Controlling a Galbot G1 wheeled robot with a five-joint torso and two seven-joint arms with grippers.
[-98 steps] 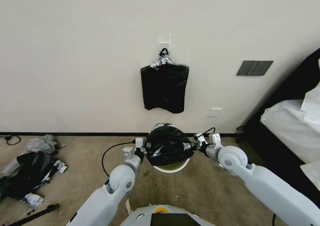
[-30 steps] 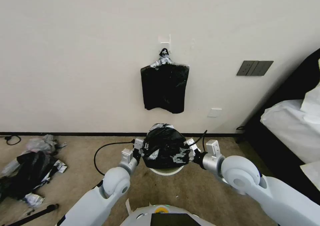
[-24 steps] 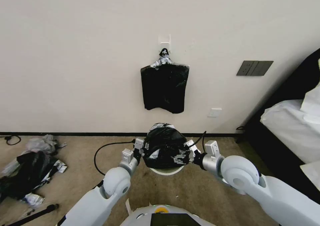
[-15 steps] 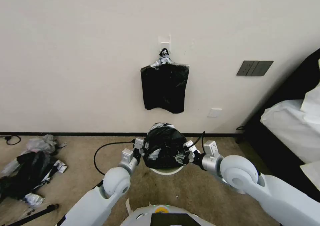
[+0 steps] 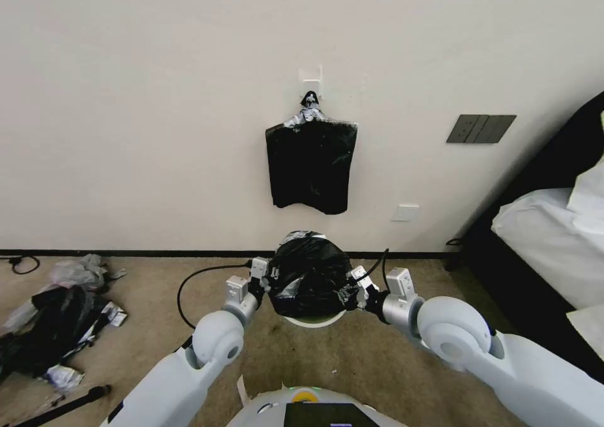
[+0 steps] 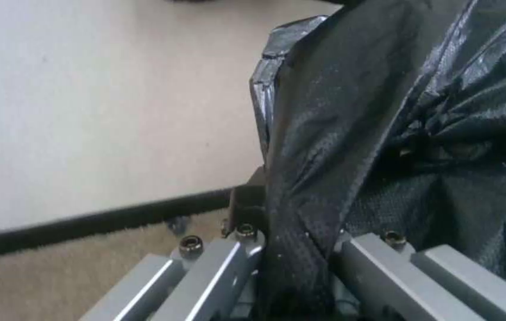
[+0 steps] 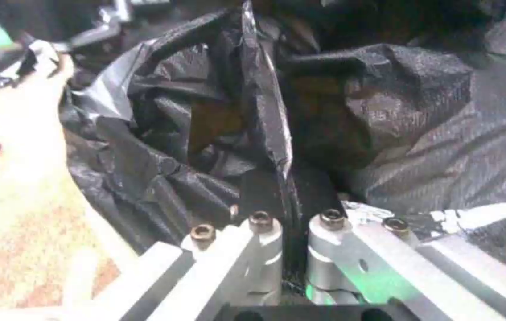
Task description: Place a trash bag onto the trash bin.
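Since the frame about three seconds back, the right hand had drawn nearer the robot and the bag hid more of the bin's mouth, leaving a thinner sliver of rim in sight. The trash bag, glossy black and wrinkled with silvery patches, sat bunched over the trash bin, whose pale cream rim peeked out below the bag on the side nearest the robot. The bin stood on the carpet close to the wall. The left hand was at the bag's left side, and in the left wrist view its fingers were pressed together on a fold of black plastic. The right hand was at the bag's right side, likewise pinching a ridge of the bag between its fingers. A flat bundle of black bags hung on the wall above, and a heap of litter lay on the floor well off to the left
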